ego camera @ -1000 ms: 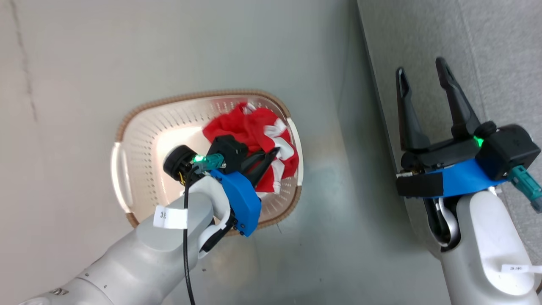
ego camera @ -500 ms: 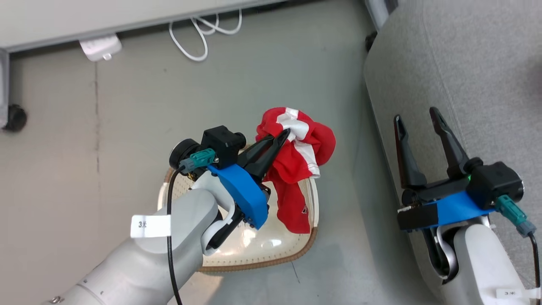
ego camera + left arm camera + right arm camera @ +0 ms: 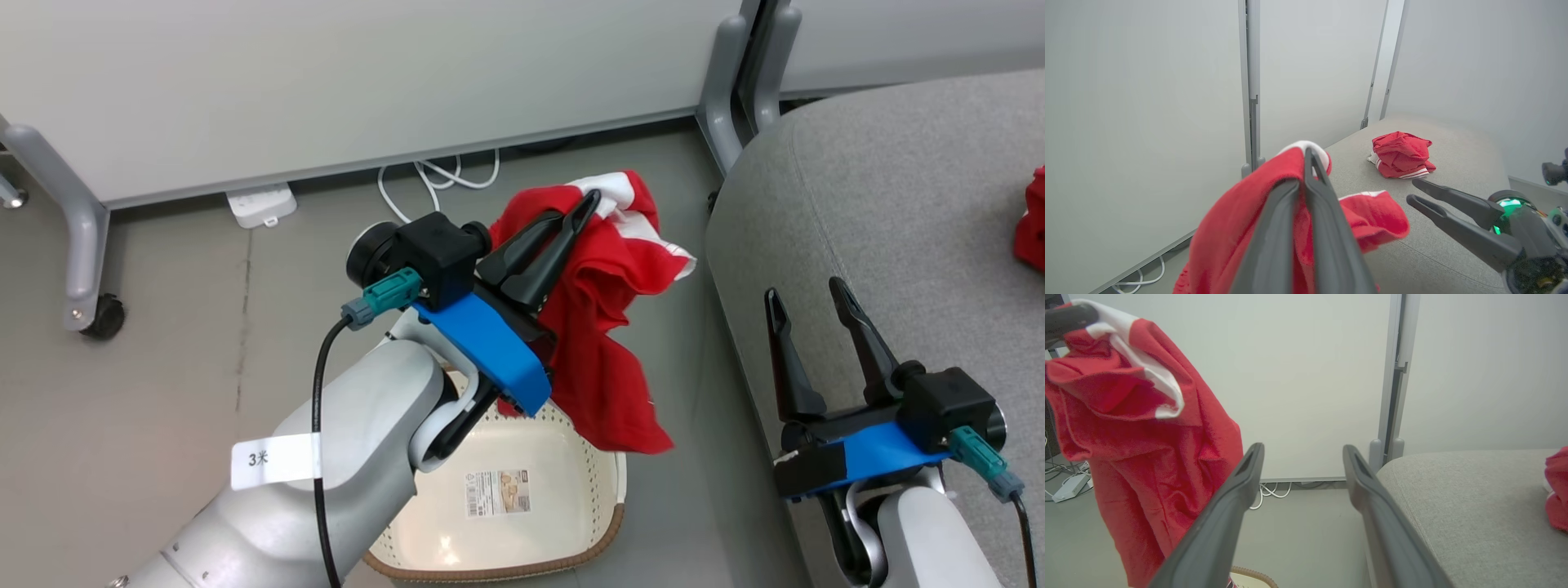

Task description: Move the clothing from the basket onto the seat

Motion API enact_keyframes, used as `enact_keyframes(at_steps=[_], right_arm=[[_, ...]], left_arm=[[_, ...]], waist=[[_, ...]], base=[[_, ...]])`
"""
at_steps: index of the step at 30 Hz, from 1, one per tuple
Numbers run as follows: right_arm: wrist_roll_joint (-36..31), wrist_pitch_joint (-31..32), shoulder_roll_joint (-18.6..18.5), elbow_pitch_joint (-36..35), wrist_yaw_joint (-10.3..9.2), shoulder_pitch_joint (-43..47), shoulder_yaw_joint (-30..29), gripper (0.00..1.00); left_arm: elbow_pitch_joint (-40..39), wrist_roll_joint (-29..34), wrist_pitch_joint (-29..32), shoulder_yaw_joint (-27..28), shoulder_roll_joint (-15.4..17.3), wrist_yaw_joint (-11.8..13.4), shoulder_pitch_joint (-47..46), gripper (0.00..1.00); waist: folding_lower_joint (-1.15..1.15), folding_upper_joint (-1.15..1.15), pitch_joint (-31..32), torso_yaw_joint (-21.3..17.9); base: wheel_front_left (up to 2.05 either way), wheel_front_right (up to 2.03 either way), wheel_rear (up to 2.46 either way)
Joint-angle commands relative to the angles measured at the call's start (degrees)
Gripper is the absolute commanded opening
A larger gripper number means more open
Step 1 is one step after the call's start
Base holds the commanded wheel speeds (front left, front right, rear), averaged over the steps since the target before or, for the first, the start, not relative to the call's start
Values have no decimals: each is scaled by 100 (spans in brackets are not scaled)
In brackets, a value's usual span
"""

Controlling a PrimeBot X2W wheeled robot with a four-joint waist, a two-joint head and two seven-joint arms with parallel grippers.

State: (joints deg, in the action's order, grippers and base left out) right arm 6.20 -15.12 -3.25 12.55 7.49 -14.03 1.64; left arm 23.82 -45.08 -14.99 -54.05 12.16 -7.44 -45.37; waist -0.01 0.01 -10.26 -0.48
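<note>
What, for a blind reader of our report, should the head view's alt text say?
The left gripper, fingers shut, holds a red-and-white garment above the cream basket. The right gripper hangs open by the grey seat, where a second red garment lies.

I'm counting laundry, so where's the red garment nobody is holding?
The loose garment lies bunched on the grey seat, in the left wrist view beyond the open right gripper, apart from the held garment in the left gripper.

Left arm raised, left gripper (image 3: 578,208) clamped tight, fingers angled up-right. Right gripper (image 3: 804,291) low, jaws spread wide.
</note>
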Motion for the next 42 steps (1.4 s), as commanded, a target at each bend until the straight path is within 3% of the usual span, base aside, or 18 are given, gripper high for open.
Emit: enact_keyframes(at_steps=[1,8,23,42], right_arm=[[20,-4,-19,23,1,144,-16,100],[40,-4,-3,59,1,336,-38,100],[60,-4,22,85,1,514,74,100],[181,-4,-125,226,1,190,1240,100]], left_arm=[[-94,104,-28,105,-61,-6,-41,0],[-345,183,-28,296,-233,-6,-121,0],[-360,215,-27,271,-174,37,-26,0],[-387,307,-24,183,-253,100,-173,0]], waist=[[1,-1,176,62],[1,-1,490,136],[1,-1,786,177],[1,-1,701,269]], base=[[0,0,0],[0,0,0],[0,0,0],[0,0,0]])
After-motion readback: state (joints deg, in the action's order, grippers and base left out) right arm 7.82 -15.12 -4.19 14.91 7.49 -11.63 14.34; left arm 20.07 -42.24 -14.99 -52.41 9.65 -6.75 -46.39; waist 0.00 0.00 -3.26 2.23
